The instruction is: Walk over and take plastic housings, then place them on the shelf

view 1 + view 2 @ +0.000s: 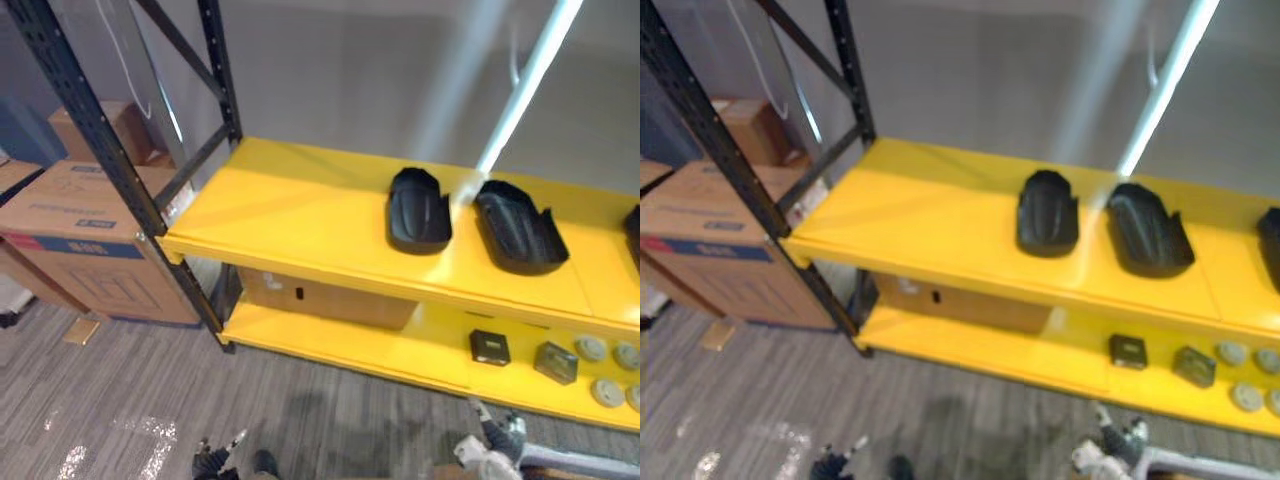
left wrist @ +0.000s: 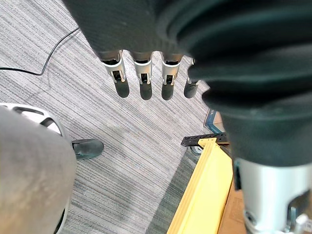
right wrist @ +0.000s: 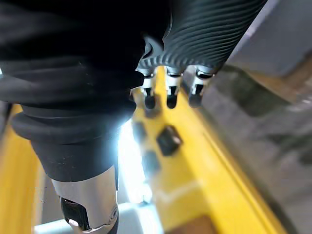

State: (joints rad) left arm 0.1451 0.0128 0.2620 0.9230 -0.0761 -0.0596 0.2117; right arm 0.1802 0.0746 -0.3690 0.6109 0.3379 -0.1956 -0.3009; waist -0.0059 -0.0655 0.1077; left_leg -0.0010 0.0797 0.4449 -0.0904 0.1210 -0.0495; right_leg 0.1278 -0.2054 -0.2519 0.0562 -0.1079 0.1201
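A humanoid robot faces a yellow rack with two black plastic housings [image 1: 418, 210] [image 1: 515, 228] lying side by side on the upper shelf [image 1: 300, 200] at 2 to 3 o'clock in the head view. A third housing [image 1: 634, 232] sits at the frame's edge at 3 o'clock. The left hand [image 2: 141, 73] hangs at 7 o'clock over the carpet, fingers straight and holding nothing. The right hand [image 3: 168, 92], at 5 o'clock, is likewise relaxed and empty, close beside the lower shelf [image 1: 400, 350]. The likeliest mishap is that low right hand catching the shelf lip or sweeping the small dark boxes [image 1: 490, 347] as the robot steps or lifts. A careless reach between the close-set housings could also nudge one toward the front edge.
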